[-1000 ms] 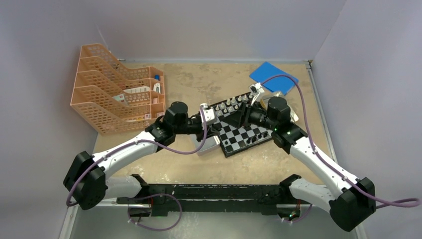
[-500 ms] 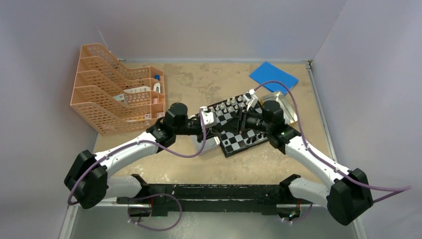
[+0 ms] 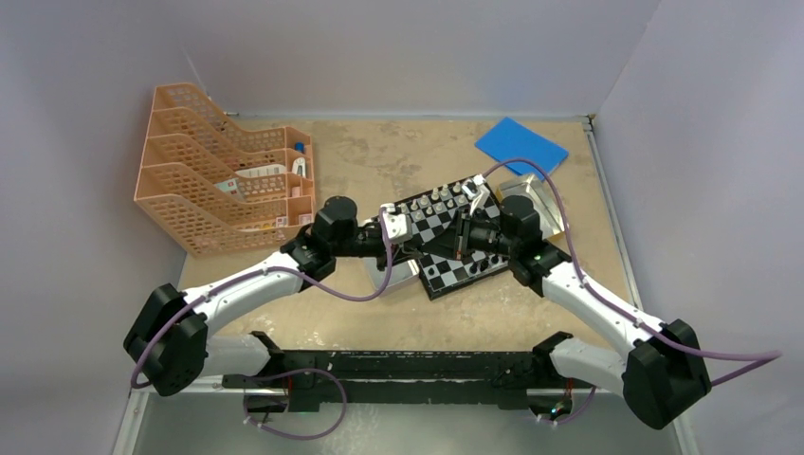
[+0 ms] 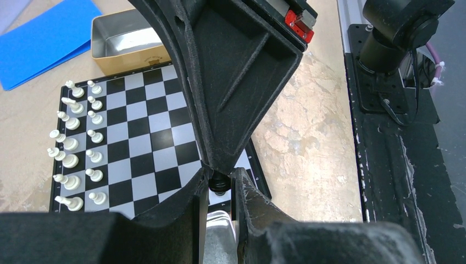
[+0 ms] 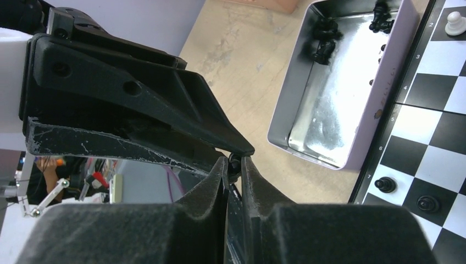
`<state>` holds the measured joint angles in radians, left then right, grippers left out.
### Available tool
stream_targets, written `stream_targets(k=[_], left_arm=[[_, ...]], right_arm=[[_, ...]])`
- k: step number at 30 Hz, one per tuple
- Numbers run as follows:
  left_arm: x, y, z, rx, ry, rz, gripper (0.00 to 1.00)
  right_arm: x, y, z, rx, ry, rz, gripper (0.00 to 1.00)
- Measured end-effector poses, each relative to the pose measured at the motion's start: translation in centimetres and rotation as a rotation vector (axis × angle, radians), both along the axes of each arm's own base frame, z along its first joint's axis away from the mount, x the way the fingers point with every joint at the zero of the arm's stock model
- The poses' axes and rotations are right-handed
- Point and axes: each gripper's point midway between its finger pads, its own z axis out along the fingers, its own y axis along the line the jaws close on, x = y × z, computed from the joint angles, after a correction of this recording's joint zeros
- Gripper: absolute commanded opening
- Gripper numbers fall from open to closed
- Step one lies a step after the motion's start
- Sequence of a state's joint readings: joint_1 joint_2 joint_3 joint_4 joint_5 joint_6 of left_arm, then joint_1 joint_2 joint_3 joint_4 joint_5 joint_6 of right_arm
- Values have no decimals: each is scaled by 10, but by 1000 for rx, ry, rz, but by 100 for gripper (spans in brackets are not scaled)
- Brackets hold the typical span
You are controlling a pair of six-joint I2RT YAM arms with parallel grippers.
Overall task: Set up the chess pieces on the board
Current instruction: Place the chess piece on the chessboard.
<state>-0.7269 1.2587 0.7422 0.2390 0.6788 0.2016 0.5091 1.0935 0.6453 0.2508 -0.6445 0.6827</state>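
The board [image 3: 457,263] lies mid-table, with white chess pieces [image 4: 71,144] in two rows along its far side and a few black pieces [image 5: 384,184] near its other edge. Both grippers meet tip to tip above the board's near-left corner. My left gripper [image 4: 220,179] is shut on a small black chess piece [image 4: 220,183]. My right gripper [image 5: 234,165] comes in from the opposite side, and its fingers are closing on the same black piece [image 5: 234,163]. In the top view the left gripper [image 3: 419,250] and right gripper [image 3: 458,237] hide that piece.
A silver tin [image 5: 286,104] holding loose black pieces sits against the board's left edge, under my left arm. Another open tin [image 4: 123,41] stands beyond the board on the right, near a blue pad [image 3: 521,147]. An orange file rack [image 3: 223,171] fills the back left.
My right arm has come down a little to the left gripper, and its jaws are closing onto the black piece. The left arm has stayed put.
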Motion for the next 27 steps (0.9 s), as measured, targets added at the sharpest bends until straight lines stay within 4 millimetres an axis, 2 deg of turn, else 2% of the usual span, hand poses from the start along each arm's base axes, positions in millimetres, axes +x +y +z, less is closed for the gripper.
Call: stream_targets(k=[4,10,12,14,20,24,27], left_arm=[[0,0,0,-3,-3,-2,2],[1,0,0,-4,2,11,23],[1,0,2,-6,7,14,35],[0,2,0,11,32,26,44],[-7,14,-3,53,98,59,55],[-10,26,7,58,103,118,79],[-7,39,17,54,111,205,84]], right_arm=[[-1,0,-1,4,-4,2,2],[2,-3,0,-6,-23,-26,1],[2,-6,1,-17,-30,-50,1],[8,-14,3,-41,-49,-117,1],[36,-43,4,-123,-88,-349,1],[50,-60,-4,-191,-87,-468,2],[59,-70,-14,-249,-80,-531,2]])
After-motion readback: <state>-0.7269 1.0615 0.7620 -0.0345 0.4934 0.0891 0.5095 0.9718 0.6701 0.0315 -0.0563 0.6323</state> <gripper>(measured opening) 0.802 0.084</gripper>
